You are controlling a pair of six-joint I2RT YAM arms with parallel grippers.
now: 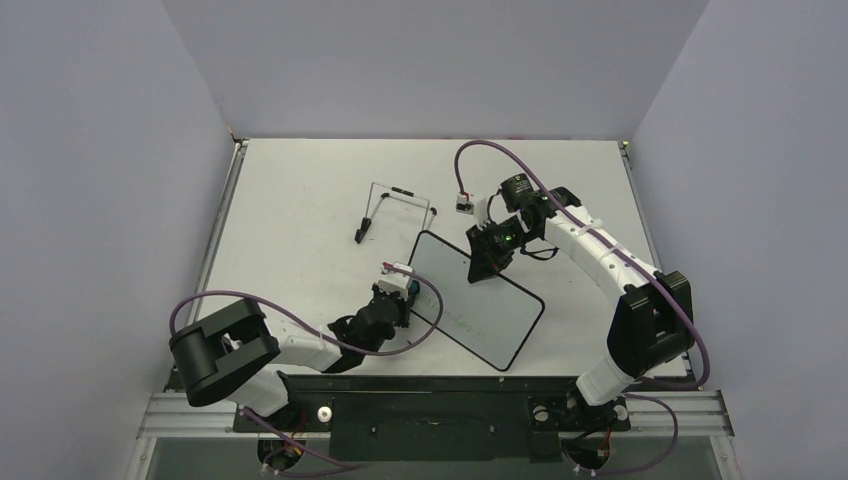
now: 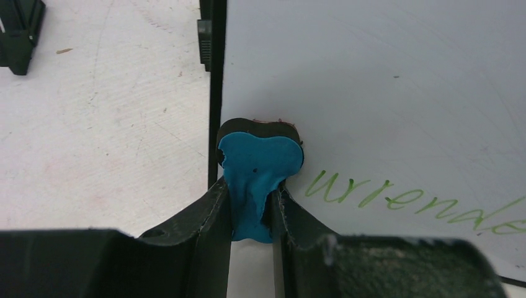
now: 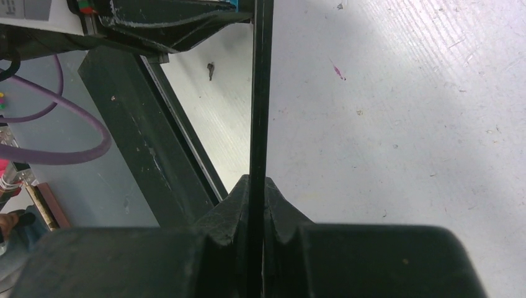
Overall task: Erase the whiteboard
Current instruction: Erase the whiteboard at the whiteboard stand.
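Note:
The whiteboard (image 1: pixel 485 305) lies slanted in the middle of the table, with green handwriting (image 2: pixel 403 202) across its surface (image 2: pixel 372 93). My left gripper (image 1: pixel 403 290) (image 2: pixel 251 211) is shut on a small blue eraser (image 2: pixel 260 164). The eraser's dark pad rests on the board by its black frame (image 2: pixel 216 99), just left of the first green letter. At the board's far edge, my right gripper (image 1: pixel 490 262) (image 3: pixel 257 192) is shut on the thin black rim (image 3: pixel 261 93), which the right wrist view shows edge-on.
A thin silver wire stand (image 1: pixel 395 208) sits on the table behind the board's far left corner. The table's dark front rail (image 3: pixel 142 124) and a purple cable (image 3: pixel 62 149) show beyond the board in the right wrist view.

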